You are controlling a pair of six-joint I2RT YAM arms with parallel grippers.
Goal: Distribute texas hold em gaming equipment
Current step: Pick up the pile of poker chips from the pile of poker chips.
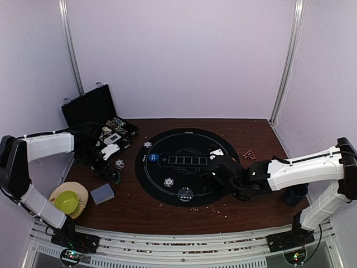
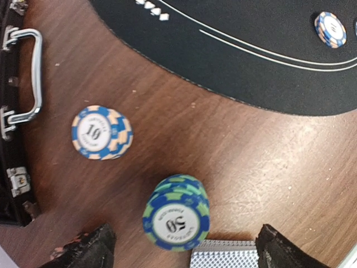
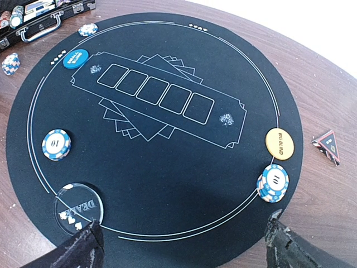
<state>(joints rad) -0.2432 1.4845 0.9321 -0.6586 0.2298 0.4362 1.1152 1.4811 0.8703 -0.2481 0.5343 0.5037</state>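
1. Hovering at the left of the overhead view, the left gripper (image 2: 184,248) has its jaws spread wide and pinches nothing. The stack of green-and-blue striped "50" poker chips (image 2: 177,215) stands between its fingers at the bottom of the wrist view. Closing off-centre would, I judge, topple the stack.
2. The grey-blue patterned deck of cards (image 2: 226,260) lies just beside that stack at the lower edge, so a finger may catch it and drag it along.
3. The stack of blue-and-cream "10" chips (image 2: 102,133), at centre left, sits near the black hinged case's metal handle (image 2: 33,72); a careless sweep could knock it against that.
4. At the right, the right gripper (image 3: 184,245) is likewise spread and empty above the round black felt mat (image 3: 167,184). A low pass could shift the clear dealer disc (image 3: 78,209) at lower left or the stack of blue-and-cream "10" chips (image 3: 273,183) at lower right.
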